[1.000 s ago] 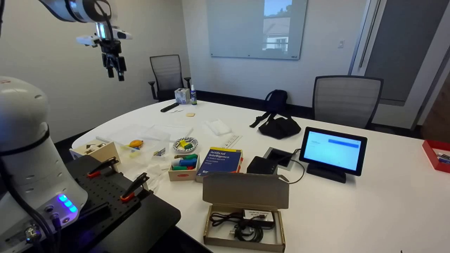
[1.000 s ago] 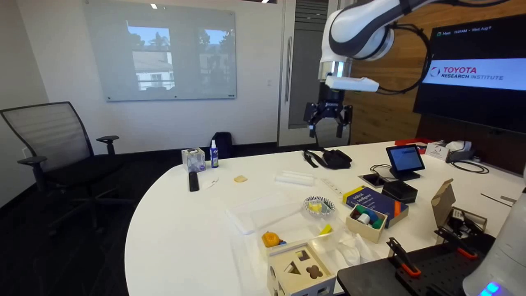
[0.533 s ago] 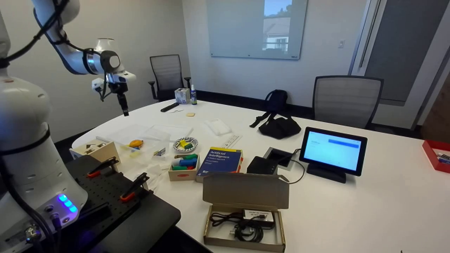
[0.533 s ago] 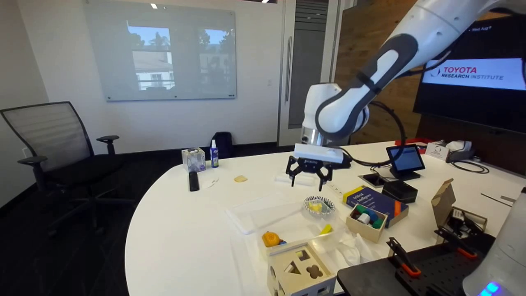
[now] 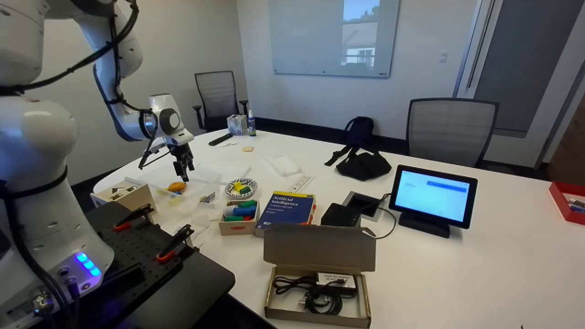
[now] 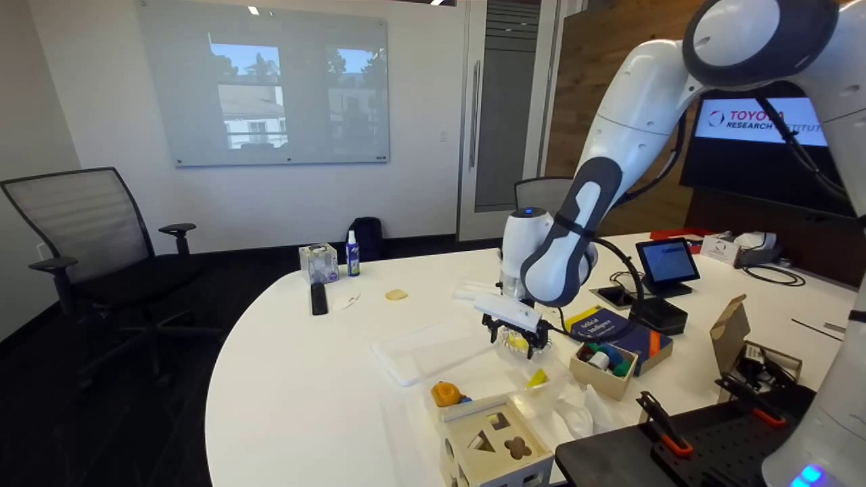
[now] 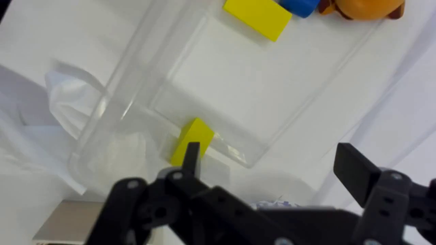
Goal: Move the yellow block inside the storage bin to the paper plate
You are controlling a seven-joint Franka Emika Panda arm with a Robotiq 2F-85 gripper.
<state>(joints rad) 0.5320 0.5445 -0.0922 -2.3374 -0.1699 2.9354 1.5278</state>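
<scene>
In the wrist view the gripper (image 7: 269, 154) is spread wide, its two black fingers (image 7: 356, 170) well apart, one in front of an end of the clear storage bin (image 7: 245, 78). Inside the bin lie a yellow block (image 7: 258, 18), a blue piece (image 7: 299, 6) just beside it, and an orange item (image 7: 368, 6). A second yellow block (image 7: 196, 139) sits at the bin's end, overlapping the clear wall, partly behind a fingertip — leaning or flat, I cannot tell, nor which block is the one meant. A crumpled white sheet (image 7: 69, 98) is just beside the bin.

In an exterior view the gripper points down, its fingertips in line with the orange item in the bin. The paper plate (image 5: 230, 191) is near the bin, a yellow piece (image 5: 238, 186) and a green piece (image 5: 245, 190) on it. A small wooden box (image 5: 235, 228) of coloured pieces (image 5: 245, 211) is near the bin too, the blue book (image 5: 288, 211) farther from the bin.

In an exterior view the gripper covers part of the plate, its fingers apart here as well. One yellow block shows at the end of the bin near the plate. The wooden shape sorter (image 6: 497, 443) stands just beside the bin — on the side away from the plate.
</scene>
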